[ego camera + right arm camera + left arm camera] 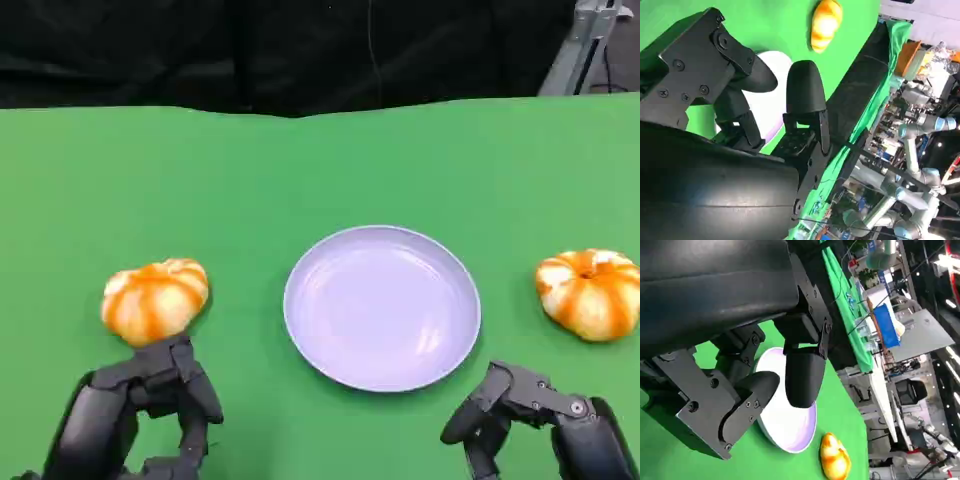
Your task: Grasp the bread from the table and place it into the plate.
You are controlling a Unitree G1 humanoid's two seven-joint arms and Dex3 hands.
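**Two bread rolls flanking the plate, both hands free**

A lavender plate (382, 306) is sitting at the middle of the green table (300, 170), with bare green cloth lying all around its rim. One orange-striped bread roll (155, 300) is resting well to the plate's left; a second bread roll (590, 293) is resting well to its right, close to the head view's right border (part of it may be cut off there). Neither roll is touching the plate.

The left hand (140, 410) is hovering just on the near side of the left roll, fingers parted and holding nothing. The right hand (530, 420) is hanging near the plate's near-right rim, fingers likewise parted and holding nothing, well apart from the right roll.

The table's far edge is meeting a black backdrop (250, 50). In the left wrist view, the plate (790, 430) and a roll (834, 457) are showing beyond the fingers (802, 375).

No legible writing is showing.
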